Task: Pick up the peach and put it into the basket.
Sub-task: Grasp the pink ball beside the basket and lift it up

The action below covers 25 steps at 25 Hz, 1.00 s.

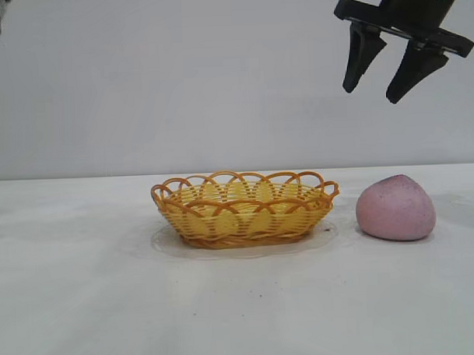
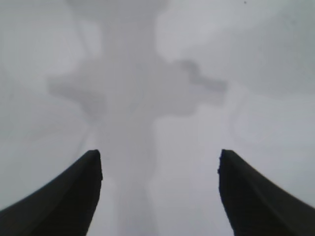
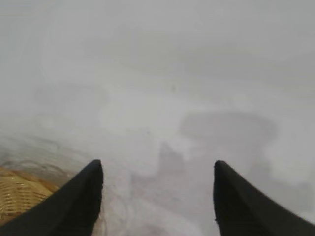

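Peach (image 1: 395, 208), dusty pink with a blunt point on top, sat on the white table (image 1: 86, 307) just beside the yellow wicker basket (image 1: 244, 210), toward the right arm's side and not touching its looped orange-brown rim. Nothing lay inside the basket. High above the peach hung the right gripper (image 1: 379, 87), its two black fingers spread with nothing between them. Only a dark edge of the left arm showed at the exterior view's upper corner; its gripper (image 2: 160, 162) had jaws spread over bare tabletop.
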Each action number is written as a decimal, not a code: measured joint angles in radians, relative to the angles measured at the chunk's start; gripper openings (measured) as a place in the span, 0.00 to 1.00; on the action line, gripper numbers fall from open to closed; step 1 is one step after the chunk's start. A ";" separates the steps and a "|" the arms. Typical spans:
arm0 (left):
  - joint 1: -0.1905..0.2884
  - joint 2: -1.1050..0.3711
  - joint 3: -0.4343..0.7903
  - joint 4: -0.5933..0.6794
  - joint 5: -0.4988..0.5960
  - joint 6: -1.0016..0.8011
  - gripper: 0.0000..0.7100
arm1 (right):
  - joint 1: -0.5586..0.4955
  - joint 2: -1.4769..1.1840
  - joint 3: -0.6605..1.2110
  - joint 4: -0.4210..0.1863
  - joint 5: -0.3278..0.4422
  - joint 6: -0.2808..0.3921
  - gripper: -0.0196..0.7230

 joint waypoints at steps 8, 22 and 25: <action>0.000 -0.414 0.353 -0.083 -0.106 0.000 0.63 | 0.000 0.000 0.000 0.000 0.005 0.000 0.64; 0.000 -1.095 0.871 -0.100 -0.195 0.002 0.63 | 0.000 0.000 0.000 0.000 0.006 0.000 0.64; 0.000 -1.245 0.922 -0.101 -0.191 0.002 0.63 | 0.000 0.000 0.000 0.000 0.007 0.000 0.64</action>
